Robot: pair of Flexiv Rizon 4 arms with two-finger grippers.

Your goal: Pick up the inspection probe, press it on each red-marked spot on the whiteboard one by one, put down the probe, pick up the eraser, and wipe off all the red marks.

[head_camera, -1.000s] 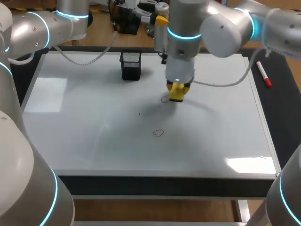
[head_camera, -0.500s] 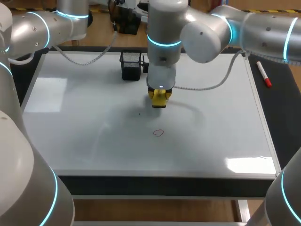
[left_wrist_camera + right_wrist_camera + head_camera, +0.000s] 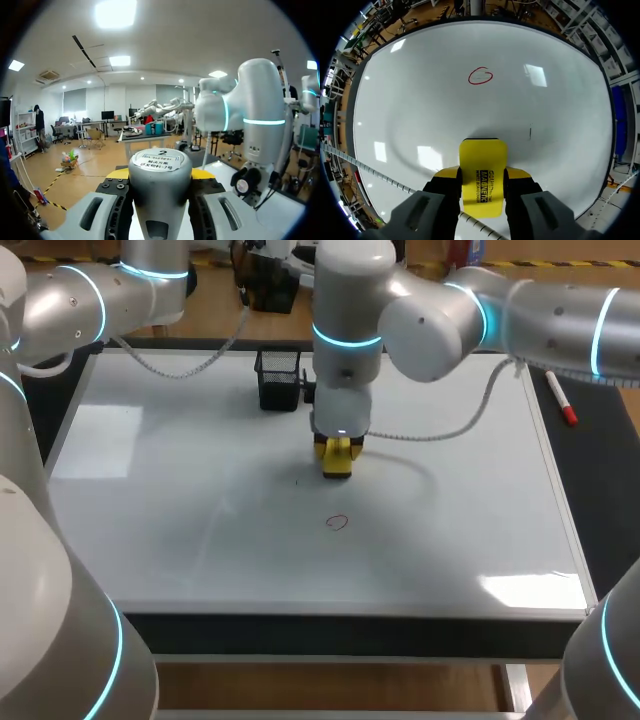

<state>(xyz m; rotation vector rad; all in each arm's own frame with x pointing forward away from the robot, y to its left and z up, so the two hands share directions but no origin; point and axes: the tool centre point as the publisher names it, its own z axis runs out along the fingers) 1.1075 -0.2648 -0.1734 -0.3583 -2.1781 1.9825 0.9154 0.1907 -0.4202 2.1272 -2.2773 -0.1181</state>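
Observation:
My right gripper point(image 3: 337, 450) is shut on a yellow eraser point(image 3: 337, 464), whose end rests on the whiteboard point(image 3: 190, 500) near the middle. The right wrist view shows the eraser point(image 3: 482, 170) between the yellow fingertips of that gripper point(image 3: 481, 176). A red circle mark point(image 3: 480, 76) lies ahead of it on the board point(image 3: 410, 100). From the head camera that red mark point(image 3: 338, 522) is in front of the eraser. My left gripper point(image 3: 160, 176) is shut on the inspection probe point(image 3: 160, 185), a grey cylinder with a white label, held up off the table.
A black mesh pen holder point(image 3: 278, 378) stands at the back of the board, just left of my right arm. A red marker point(image 3: 560, 398) lies on the dark strip right of the board. A small dark tick point(image 3: 296, 481) is left of the eraser.
My right arm has swept the eraser leftward across the board. The red mark that lay beside the eraser a second ago no longer shows. The left arm has not moved.

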